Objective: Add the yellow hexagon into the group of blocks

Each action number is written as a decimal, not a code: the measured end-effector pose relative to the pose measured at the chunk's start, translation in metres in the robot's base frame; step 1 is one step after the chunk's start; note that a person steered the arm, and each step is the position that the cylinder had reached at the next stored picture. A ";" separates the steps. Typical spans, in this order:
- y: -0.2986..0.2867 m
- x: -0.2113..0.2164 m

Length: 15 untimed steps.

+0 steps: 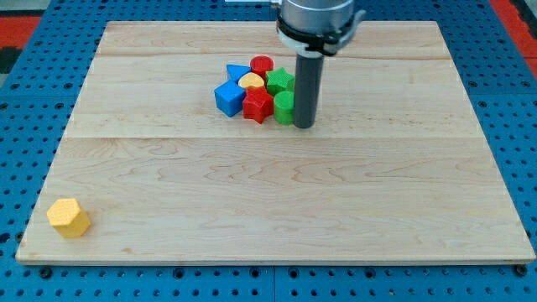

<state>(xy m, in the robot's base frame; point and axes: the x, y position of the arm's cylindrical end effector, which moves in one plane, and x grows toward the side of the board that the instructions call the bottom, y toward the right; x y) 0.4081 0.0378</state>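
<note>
The yellow hexagon [68,217] lies alone near the board's bottom left corner. A group of blocks sits at the upper middle: a blue cube [228,97], a blue triangle [237,73], a red cylinder [262,65], a yellow heart-shaped block [251,81], a red star [258,106], a green star-like block [279,81] and a green cylinder [284,107]. My tip [304,126] rests on the board right next to the green cylinder, on the group's right side, far from the yellow hexagon.
The wooden board [277,193] lies on a blue perforated table [25,101]. The arm's grey body [317,21] hangs over the board's top edge, above the group.
</note>
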 end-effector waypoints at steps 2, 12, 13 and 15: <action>0.015 0.033; -0.231 0.036; -0.250 0.022; -0.300 0.020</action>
<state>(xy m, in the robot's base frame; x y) 0.4285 -0.2627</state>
